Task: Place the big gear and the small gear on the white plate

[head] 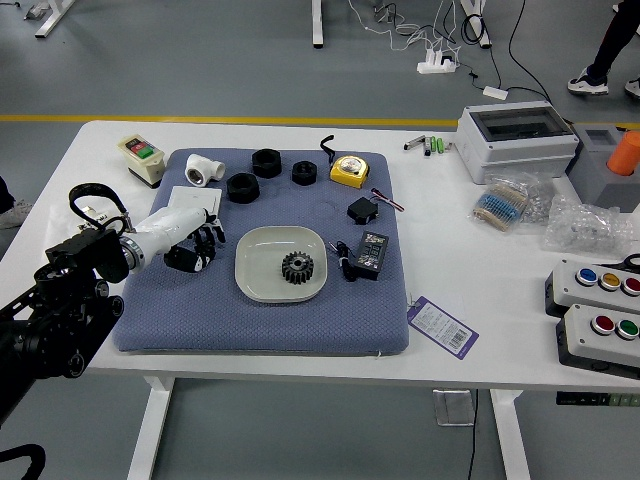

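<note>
Lifting straight up was called for: the small gear (pixel 204 247) was clamped in the robot hand (pixel 208 245) at the mat (pixel 250 330), to be carried over the plate's (pixel 257 290) rim and lowered beside the big gear (pixel 297 267), which was not to be nudged.

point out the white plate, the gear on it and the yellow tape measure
white plate (pixel 257 262): head view, bare inner left side
gear (pixel 297 267): head view, toothed body
tape measure (pixel 349 172): head view, yellow case

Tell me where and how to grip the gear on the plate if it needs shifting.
Probably from straight above, pinching opposite sides of the toothed rim: the gear lies flat, teeth facing outward, within the raised edge of the plate.
</note>
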